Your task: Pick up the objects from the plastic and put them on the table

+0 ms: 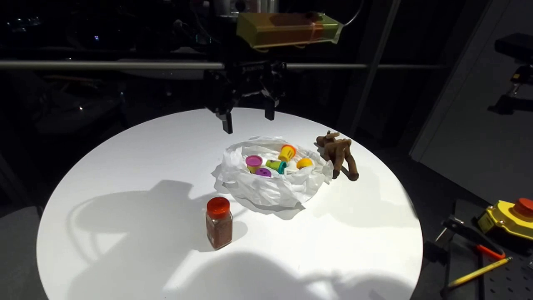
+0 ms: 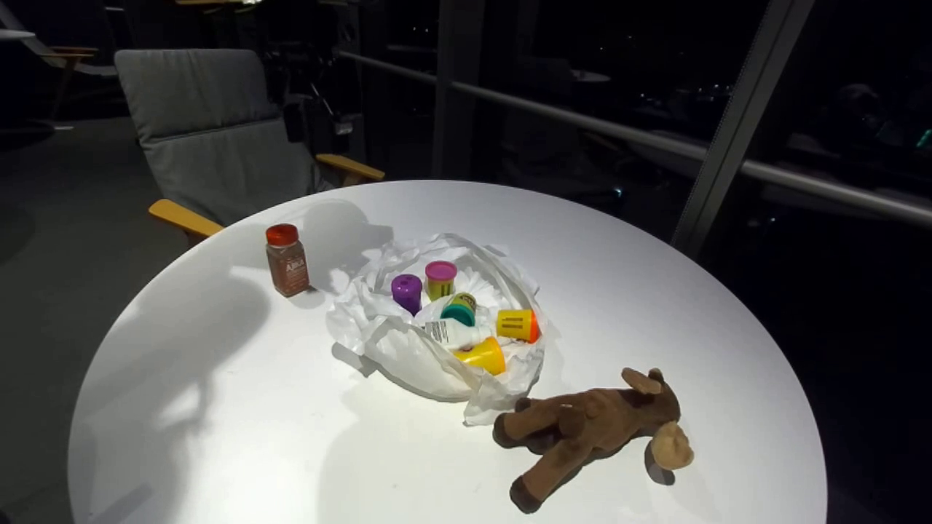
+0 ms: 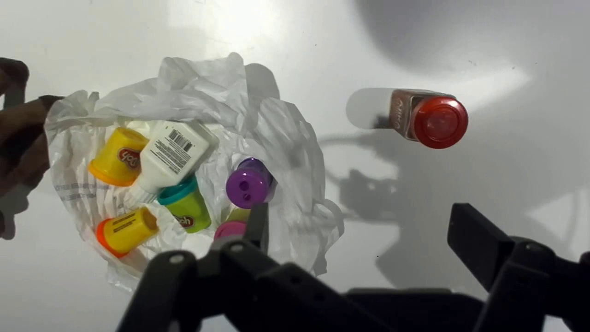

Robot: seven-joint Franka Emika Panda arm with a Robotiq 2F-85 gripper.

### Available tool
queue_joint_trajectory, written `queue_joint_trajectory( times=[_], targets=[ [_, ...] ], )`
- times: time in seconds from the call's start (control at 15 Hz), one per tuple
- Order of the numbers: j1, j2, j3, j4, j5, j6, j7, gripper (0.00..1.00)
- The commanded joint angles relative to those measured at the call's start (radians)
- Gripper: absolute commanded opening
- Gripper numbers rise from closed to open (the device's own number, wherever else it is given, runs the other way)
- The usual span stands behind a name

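Crumpled white plastic (image 2: 408, 356) lies on the round white table (image 1: 125, 158). Inside it are a purple container (image 3: 247, 185), a pink-lidded tub (image 2: 440, 273), a green tub (image 3: 196, 212), a yellow tub (image 3: 117, 154), an orange-lidded tub (image 3: 131, 230) and a white labelled bottle (image 3: 173, 147). A red-lidded jar (image 1: 219, 227) stands upright on the table, apart from the plastic. Beside the plastic's opposite side lies a brown animal figure (image 2: 590, 422). My gripper (image 1: 249, 118) hangs above the table, open, nothing between its fingers. In the wrist view one finger partly covers the pink-lidded tub.
A grey chair (image 2: 218, 160) with wooden arms stands close to the table's edge. Off to the side, a stand carries a yellow box with a red button (image 1: 508, 218) and a yellow pencil (image 1: 481, 273). A metal rail (image 1: 108, 65) runs behind the table.
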Motion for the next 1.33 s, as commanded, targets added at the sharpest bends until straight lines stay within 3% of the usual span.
queue_joint_trajectory(
  times=[0.0,0.53,0.8,1.27],
  targets=[
    [-0.061,0.027,-0.003,0.035,0.061,-0.056,-0.128,1.0],
    [-0.154,0.236,0.001,0.137,0.177,0.02,-0.323,1.0],
    [-0.164,0.337,-0.008,0.22,0.21,0.054,-0.321,1.0],
    [-0.131,0.436,-0.071,0.3,0.164,0.211,-0.242,1.0]
  ],
)
